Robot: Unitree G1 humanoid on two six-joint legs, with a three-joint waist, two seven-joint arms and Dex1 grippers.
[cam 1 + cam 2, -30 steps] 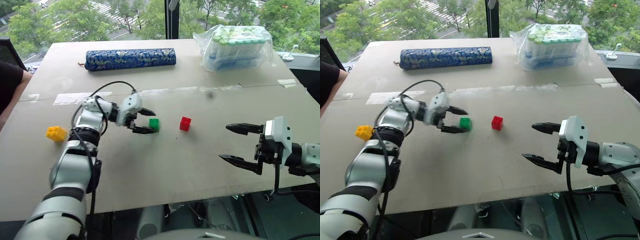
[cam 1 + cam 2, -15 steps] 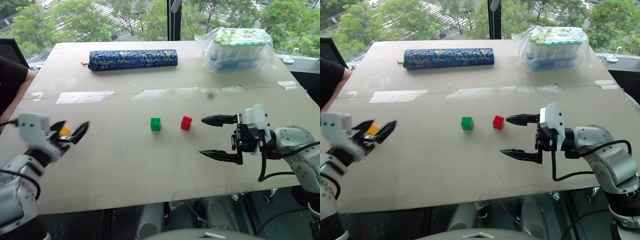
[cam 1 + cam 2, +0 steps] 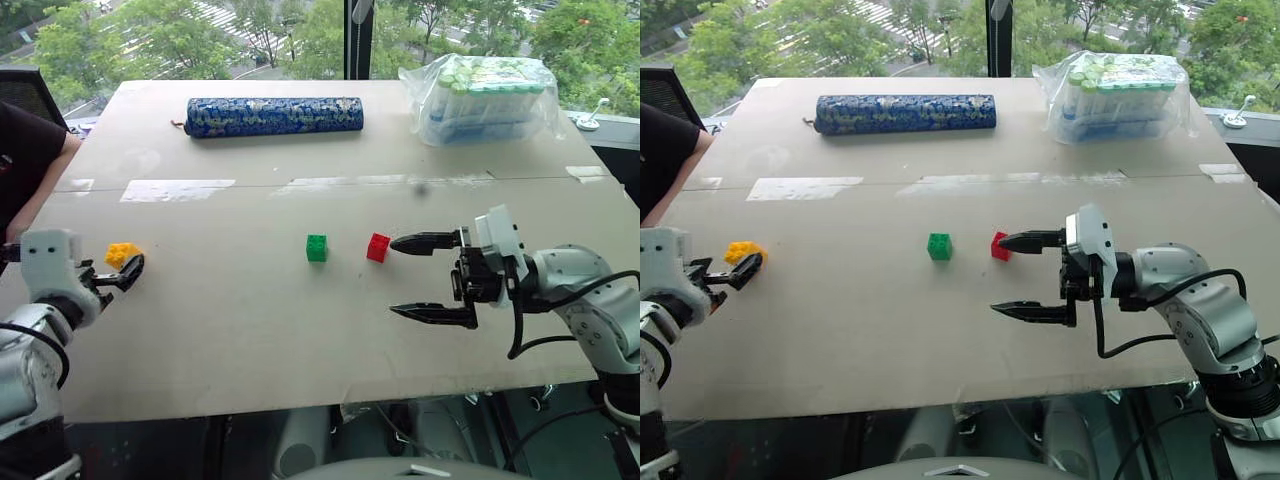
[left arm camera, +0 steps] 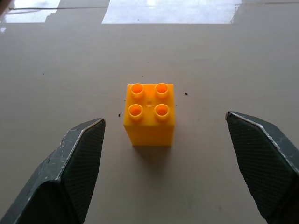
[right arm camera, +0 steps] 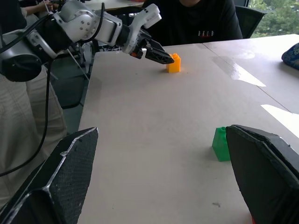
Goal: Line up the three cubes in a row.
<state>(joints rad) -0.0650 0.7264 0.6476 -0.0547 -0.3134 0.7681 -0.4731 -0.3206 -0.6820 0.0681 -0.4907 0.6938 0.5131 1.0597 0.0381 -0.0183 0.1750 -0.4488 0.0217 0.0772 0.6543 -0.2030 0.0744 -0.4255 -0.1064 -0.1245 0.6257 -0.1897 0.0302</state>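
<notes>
Flanking the yellow cube [image 4: 149,115], the left hand [image 4: 163,154] gapes wide, not touching.

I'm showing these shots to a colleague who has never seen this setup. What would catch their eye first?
Probably the three bright cubes on the pale table: the green cube and red cube side by side mid-table, the yellow cube far off at the robot's left. Next, the grippers: the open left gripper faces the yellow cube without touching it, and the open right gripper has one fingertip close beside the red cube.
</notes>
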